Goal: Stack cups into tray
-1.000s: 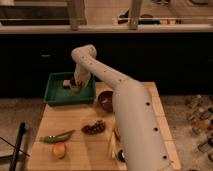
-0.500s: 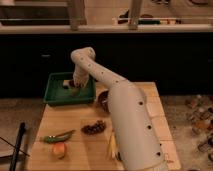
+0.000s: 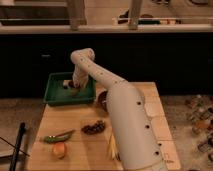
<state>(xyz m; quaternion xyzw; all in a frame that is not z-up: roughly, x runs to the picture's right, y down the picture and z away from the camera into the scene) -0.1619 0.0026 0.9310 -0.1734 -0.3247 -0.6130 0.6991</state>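
The dark green tray sits at the back left of the wooden table. My white arm reaches from the lower right up and over into it. My gripper hangs low inside the tray, over its middle. A small pale cup shows just left of the gripper inside the tray. I cannot tell whether the gripper touches the cup.
A dark brown bowl stands right of the tray, partly behind my arm. On the table front lie dark grapes, a green pepper, an orange fruit and a yellow banana. A dark counter runs behind the table.
My arm has swung a little to the left and the gripper has gone deeper into the tray, closer to the cup.
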